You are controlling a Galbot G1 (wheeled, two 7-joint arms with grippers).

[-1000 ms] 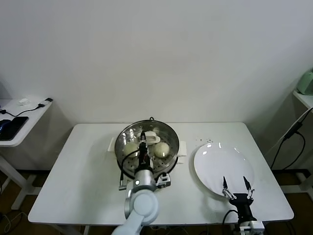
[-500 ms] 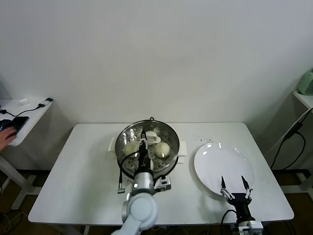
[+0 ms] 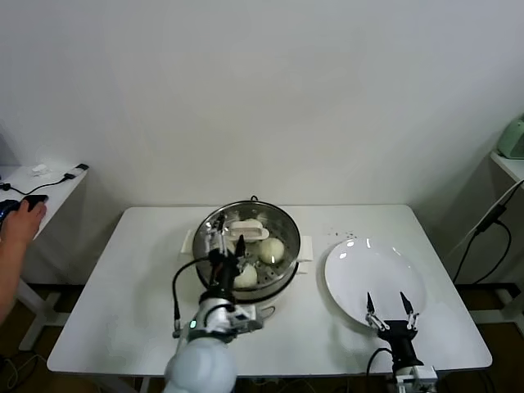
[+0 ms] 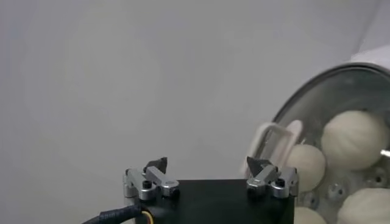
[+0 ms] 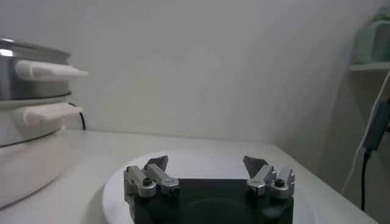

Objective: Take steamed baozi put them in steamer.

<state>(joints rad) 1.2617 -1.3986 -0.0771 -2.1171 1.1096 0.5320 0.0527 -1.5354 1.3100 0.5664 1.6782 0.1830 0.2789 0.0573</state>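
Hovering: left gripper (image 3: 228,248) hangs over the steamer's near-left rim, fingers spread wide, gripping nothing.
Baozi: the steamed baozi (image 3: 271,249) lie on the perforated tray inside the steamer (image 3: 282,223), just beyond and beside those spread fingers.
Right gripper: right gripper (image 3: 385,309) waits splayed and empty at the near edge of the white plate (image 3: 372,274).
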